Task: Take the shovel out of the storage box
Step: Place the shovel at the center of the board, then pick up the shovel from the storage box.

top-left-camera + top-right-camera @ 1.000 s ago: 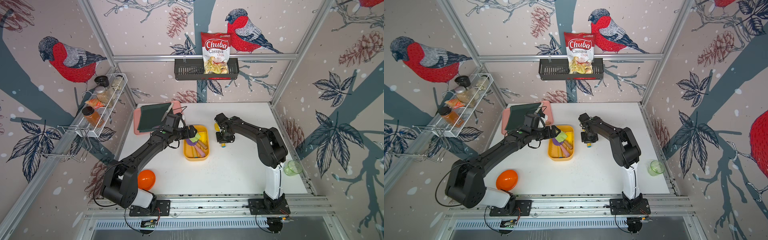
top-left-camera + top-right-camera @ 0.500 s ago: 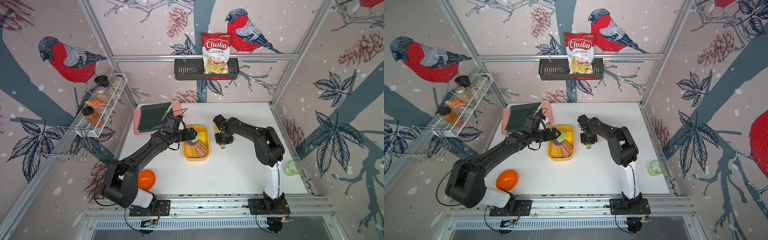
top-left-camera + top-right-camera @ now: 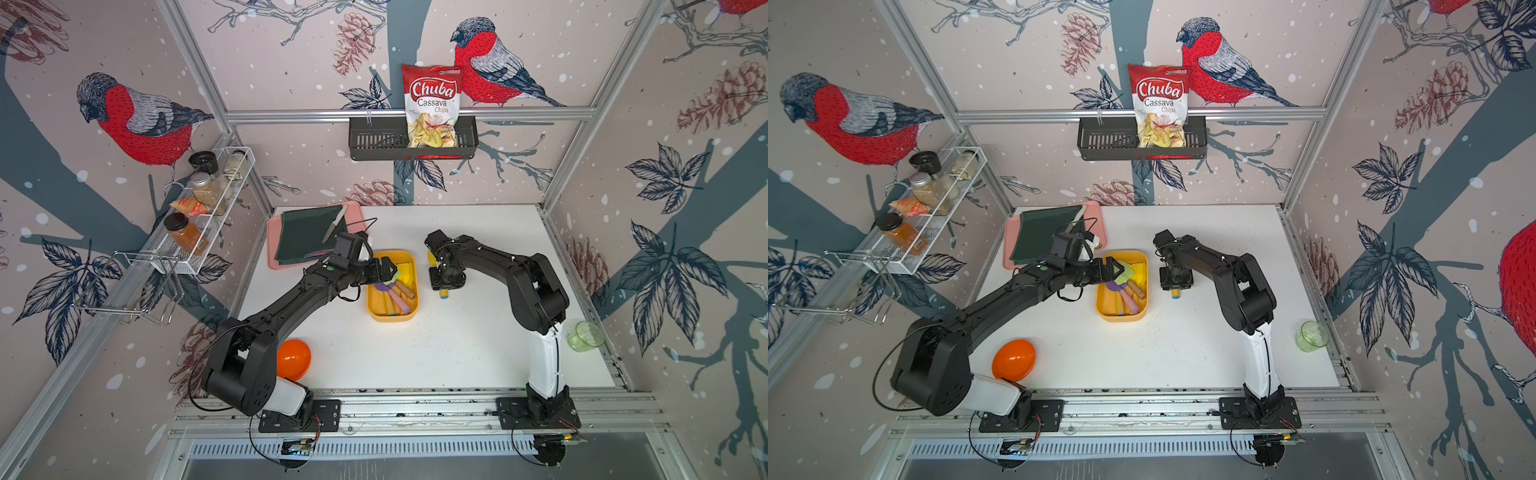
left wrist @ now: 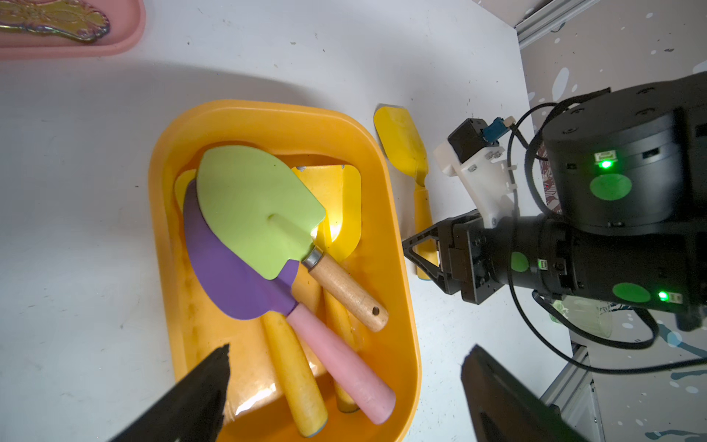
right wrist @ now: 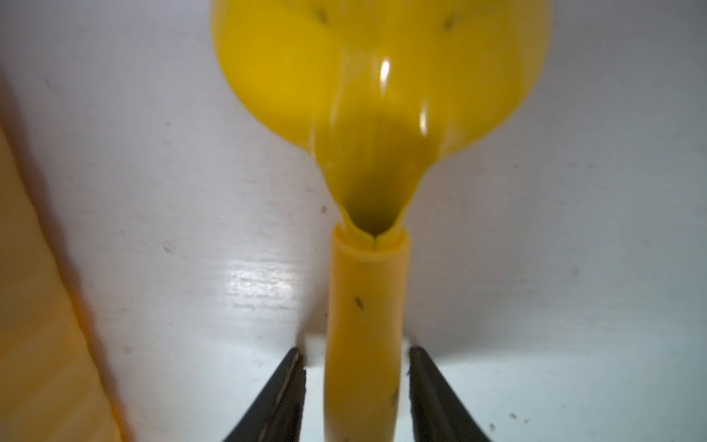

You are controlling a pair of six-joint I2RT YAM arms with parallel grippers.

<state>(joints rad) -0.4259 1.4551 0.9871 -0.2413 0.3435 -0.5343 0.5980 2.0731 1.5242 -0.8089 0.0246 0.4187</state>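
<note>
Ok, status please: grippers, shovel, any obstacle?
Left gripper open over storage box. Right gripper open astride yellow shovel, on table beside box. Nothing blocking.

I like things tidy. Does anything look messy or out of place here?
One yellow plastic shovel lies alone on the white table beside the yellow-orange plastic tub, its handle between the open jaws of the right gripper. The other shovels lie piled crisscross inside it.

1. left arm [image 3: 291, 301]: stretched forward and inward, low, wrist tilted halfway down.
2. left gripper [image 4: 350, 348]: jaws spread wide.
3. right arm [image 3: 498, 264]: elbow raised and bent, forearm reaching inward, wrist turned downward.
4. right gripper [image 5: 355, 352]: pointing down, jaws parted narrowly.
</note>
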